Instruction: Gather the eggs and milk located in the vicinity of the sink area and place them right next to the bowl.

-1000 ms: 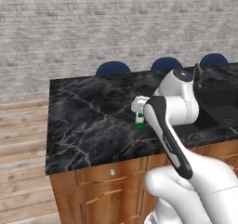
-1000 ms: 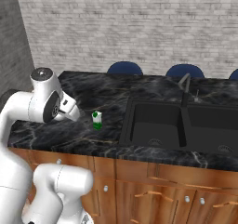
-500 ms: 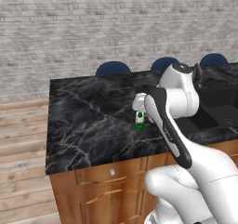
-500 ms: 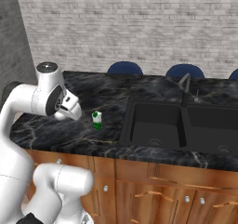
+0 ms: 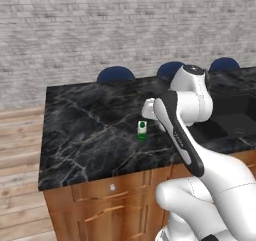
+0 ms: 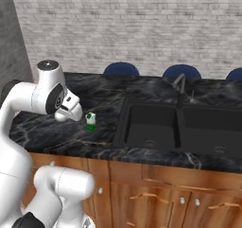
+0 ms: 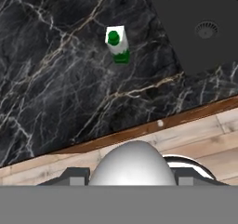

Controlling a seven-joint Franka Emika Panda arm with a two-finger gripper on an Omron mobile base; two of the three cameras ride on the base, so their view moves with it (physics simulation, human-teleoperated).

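White and egg-shaped, the egg (image 7: 132, 163) sits between the fingers of the gripper (image 7: 132, 174), whose jaws are closed around it. Beyond the gripper the milk (image 7: 118, 44) stands upright on the black marble counter (image 7: 56, 79). The sink (image 7: 195, 23) lies further off, beside the milk.

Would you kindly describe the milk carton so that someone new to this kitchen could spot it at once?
Find the black marble counter and its recessed sink. Beside the sink's left basin, as the right base view shows it, stands the milk carton, alone and upright. It is small and white with a green base and green cap.
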